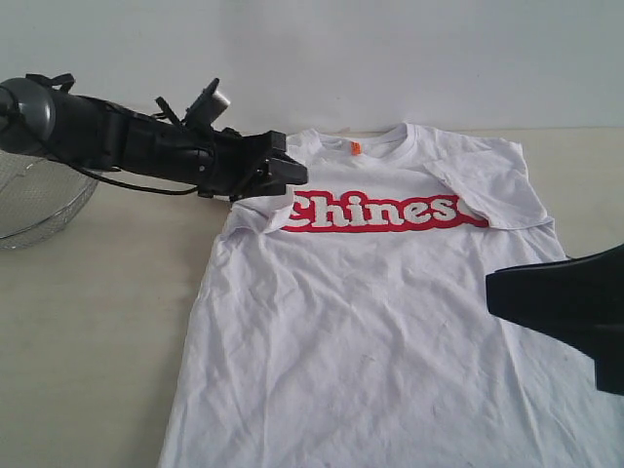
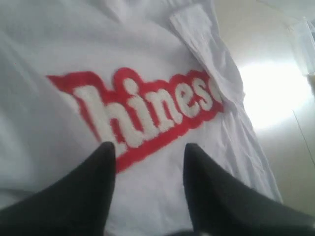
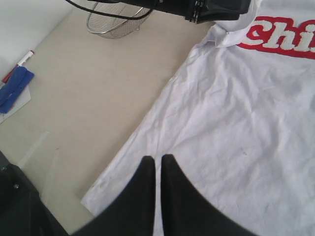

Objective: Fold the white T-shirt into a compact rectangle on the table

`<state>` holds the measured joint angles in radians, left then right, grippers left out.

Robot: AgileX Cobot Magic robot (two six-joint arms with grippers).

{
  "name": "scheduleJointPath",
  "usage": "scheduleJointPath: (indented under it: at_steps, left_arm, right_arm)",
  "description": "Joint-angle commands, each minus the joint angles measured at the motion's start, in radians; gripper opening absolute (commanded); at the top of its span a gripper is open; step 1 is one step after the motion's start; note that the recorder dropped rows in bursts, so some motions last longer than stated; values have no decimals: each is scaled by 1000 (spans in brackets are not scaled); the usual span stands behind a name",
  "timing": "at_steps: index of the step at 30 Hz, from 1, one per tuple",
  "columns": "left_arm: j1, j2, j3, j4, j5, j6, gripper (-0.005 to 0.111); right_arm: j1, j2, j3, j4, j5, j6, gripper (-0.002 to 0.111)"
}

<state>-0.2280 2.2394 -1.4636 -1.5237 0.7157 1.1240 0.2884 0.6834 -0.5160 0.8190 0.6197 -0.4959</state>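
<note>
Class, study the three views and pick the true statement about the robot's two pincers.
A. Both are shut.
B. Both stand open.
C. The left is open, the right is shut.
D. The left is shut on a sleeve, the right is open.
C: the left pincer shows a clear gap between its tips, with only the T-shirt seen through it, while the right pincer has its tips closed together.

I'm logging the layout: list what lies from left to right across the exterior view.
wire-mesh basket → left gripper → orange neck tag → right gripper
</note>
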Motion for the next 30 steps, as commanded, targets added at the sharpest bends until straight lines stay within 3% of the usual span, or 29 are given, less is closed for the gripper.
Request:
scheduleJointPath:
  at_steps: [1,5,10,13,30]
  left_arm:
    - [76,-11,-16,3,-113,-98,38]
    - [107,-11,-76,118,-151,-195,54]
    - [113,-11,-152,675,-127,-677,54]
    - [113,-11,-157,864,-112,-816,54]
    - [87,87,-215,831,-244,-838,54]
  right_arm:
    - [1,-6,3,1,2,-11,0]
    - [1,-6,3,1,0,-15,0]
    - [1,-6,3,1,-4,-26,0]
    - [1,-6,3,1,-10,-29,0]
    - [1,-6,3,3,-8,-29,0]
